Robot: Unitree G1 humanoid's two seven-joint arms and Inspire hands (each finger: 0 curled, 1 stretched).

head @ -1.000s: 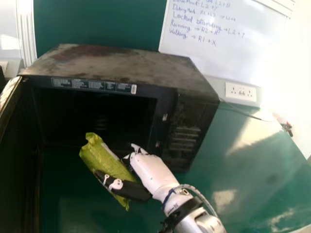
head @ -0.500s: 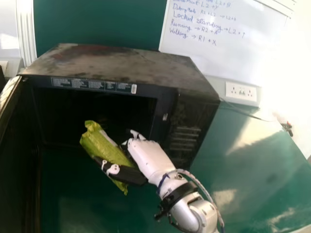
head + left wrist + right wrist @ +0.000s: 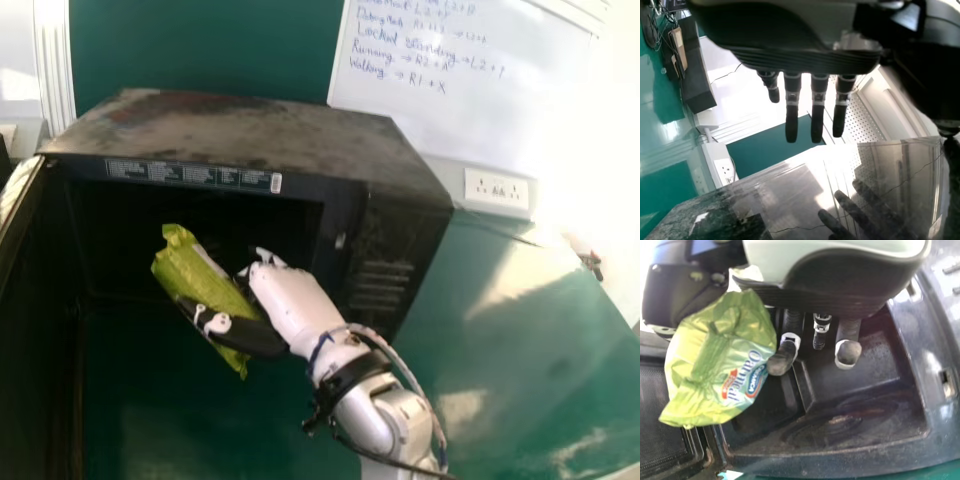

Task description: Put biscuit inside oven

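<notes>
At the front edge of the oven (image 3: 240, 125), its door (image 3: 35, 320) open, the right robot hand (image 3: 290, 300) grips the biscuit packet (image 3: 190, 273); carrying it fully inside and letting go remain. The left robot hand (image 3: 791, 105) is wide, empty.

Same oven (image 3: 250, 130) in downward head and close right wrist views

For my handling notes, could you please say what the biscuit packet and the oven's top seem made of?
The biscuit packet looks like thin, glossy plastic film, judging by its creases and highlights. The oven's top is probably dark painted sheet metal with a blotchy finish, judging by its flat, straight-edged panel, though the look leaves that open.
</notes>
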